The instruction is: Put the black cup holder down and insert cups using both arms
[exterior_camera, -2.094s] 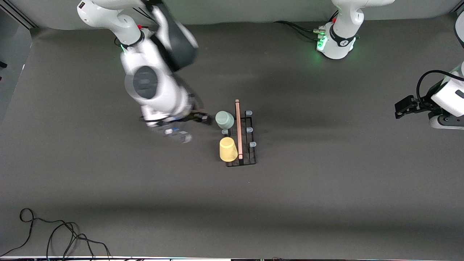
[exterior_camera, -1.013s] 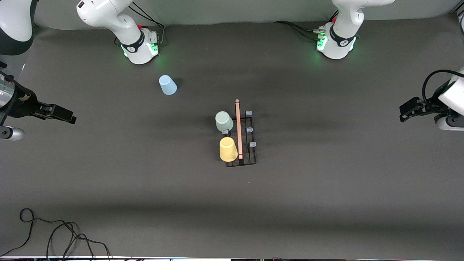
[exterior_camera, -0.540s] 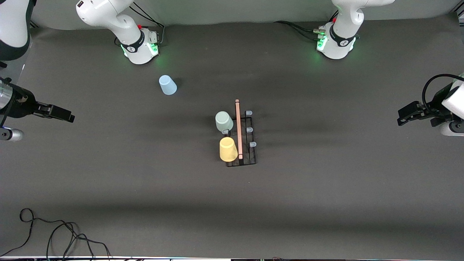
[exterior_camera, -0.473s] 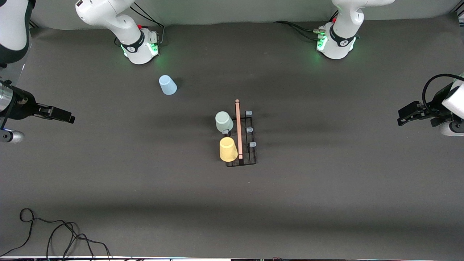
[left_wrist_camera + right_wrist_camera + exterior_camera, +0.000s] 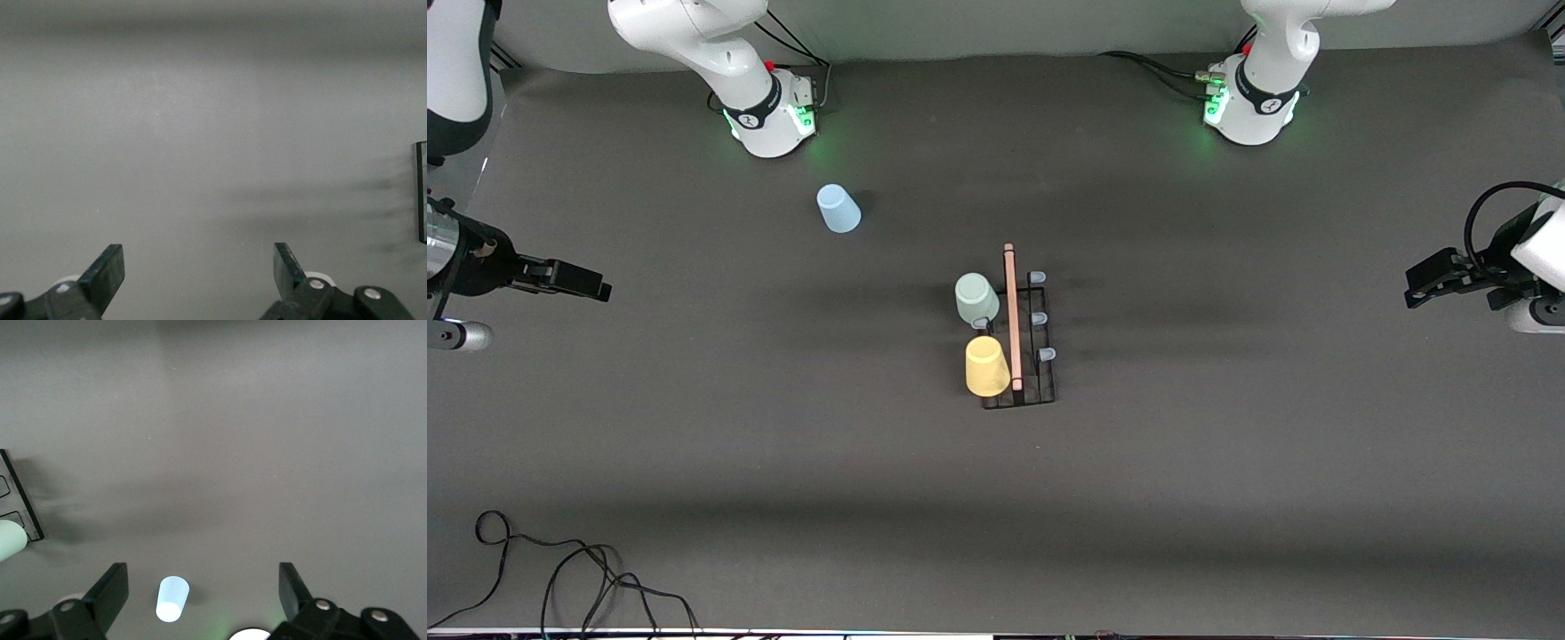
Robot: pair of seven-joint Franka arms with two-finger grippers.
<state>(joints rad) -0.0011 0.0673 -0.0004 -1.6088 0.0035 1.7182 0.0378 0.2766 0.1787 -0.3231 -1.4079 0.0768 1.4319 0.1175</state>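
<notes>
The black cup holder stands at mid-table with its wooden rod handle on top. A pale grey-green cup and a yellow cup sit on its pegs, on the side toward the right arm. The light blue cup stands upside down on the table near the right arm's base, farther from the front camera than the holder. It also shows in the right wrist view. My right gripper is open and empty at the right arm's end of the table. My left gripper is open and empty at the left arm's end.
The two green-lit arm bases stand along the edge farthest from the front camera. A loose black cable lies at the near corner toward the right arm's end. The holder's edge shows in the left wrist view and in the right wrist view.
My right arm has pulled away from the grey-green cup on the holder to its own end of the table, uncovering the light blue cup. In the last second both arms have barely moved.
</notes>
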